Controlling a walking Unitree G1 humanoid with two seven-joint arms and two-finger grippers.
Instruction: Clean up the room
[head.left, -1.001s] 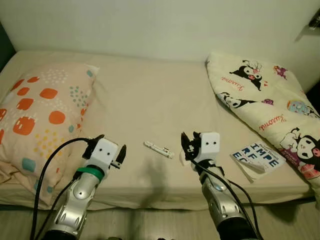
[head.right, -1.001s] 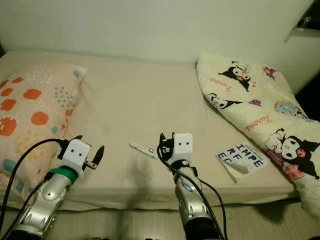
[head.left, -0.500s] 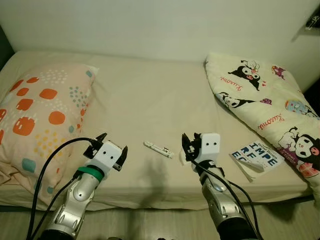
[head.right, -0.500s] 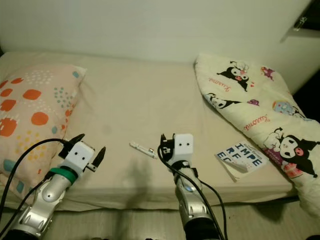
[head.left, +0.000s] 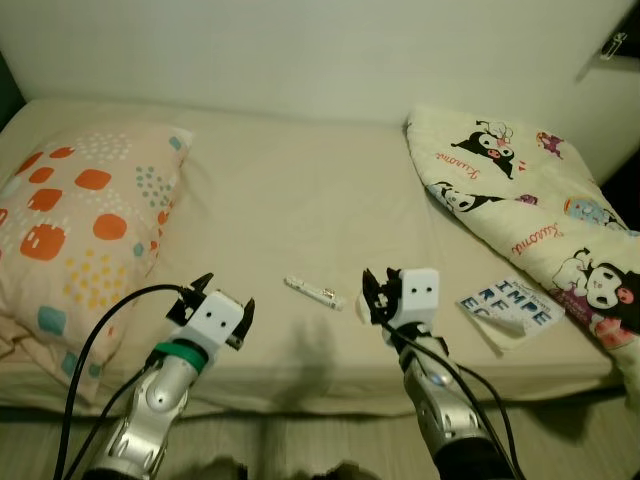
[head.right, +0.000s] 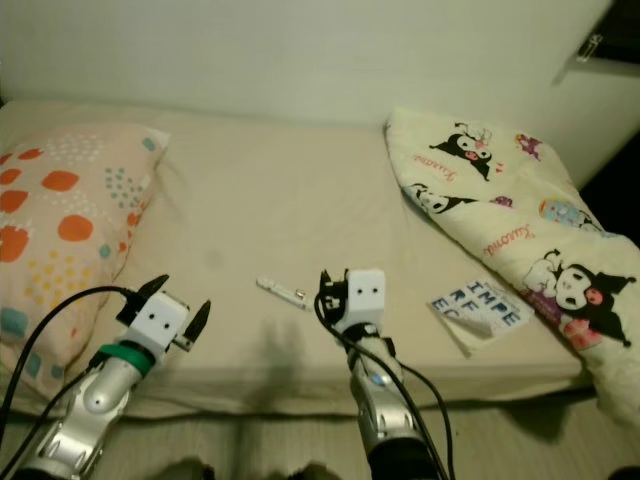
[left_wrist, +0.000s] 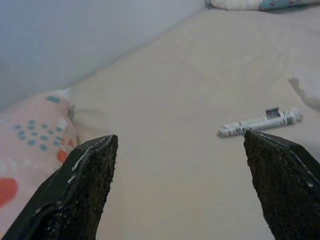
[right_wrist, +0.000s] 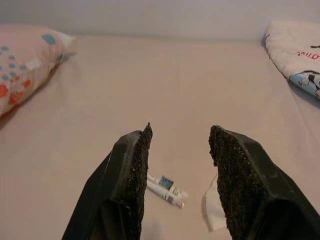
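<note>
A small white tube (head.left: 313, 292) with a dark label lies on the cream bed sheet (head.left: 300, 200) near the front edge, between my two grippers. My left gripper (head.left: 224, 297) hovers open to the tube's left, its fingers (left_wrist: 85, 190) spread wide, with the tube (left_wrist: 260, 122) ahead of one tip. Just right of the tube, my right gripper (head.left: 371, 292) is open and empty above the sheet. Along its fingers (right_wrist: 135, 170) I see the tube (right_wrist: 165, 184) and a small white scrap (right_wrist: 212, 210).
A book (head.left: 505, 307) with a curled cover lies at the bed's front right. A cartoon-print blanket (head.left: 520, 190) is heaped along the right side, and a spotted pillow (head.left: 70, 230) lies at the left. A white wall (head.left: 300, 50) backs the bed.
The head camera has shifted slightly, so the bed sits a little higher and further left in the picture. Both grippers hold about the same places, still open.
</note>
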